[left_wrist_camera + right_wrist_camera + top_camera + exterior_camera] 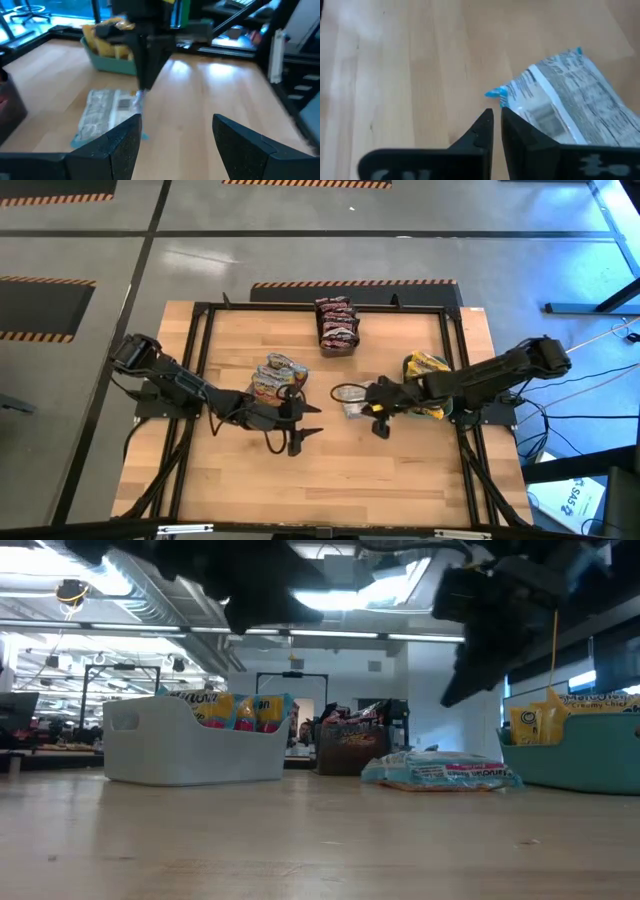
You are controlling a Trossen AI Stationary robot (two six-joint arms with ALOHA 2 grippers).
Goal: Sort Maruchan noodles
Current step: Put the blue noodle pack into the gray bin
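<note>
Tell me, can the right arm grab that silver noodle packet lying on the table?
Probably yes. The right gripper is shut, right beside the silver packet, with the teal bin close by. It must open first.

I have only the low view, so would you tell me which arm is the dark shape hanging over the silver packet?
Observer: That is the right gripper; from above it is at the table's middle, by the silver packet.
Operator: Are its fingers open?
Observer: They are shut, tips in the air, higher than the packet. They do not pinch it.
Operator: And the other arm?
Observer: The left gripper is open and empty, near the white bin.
</note>
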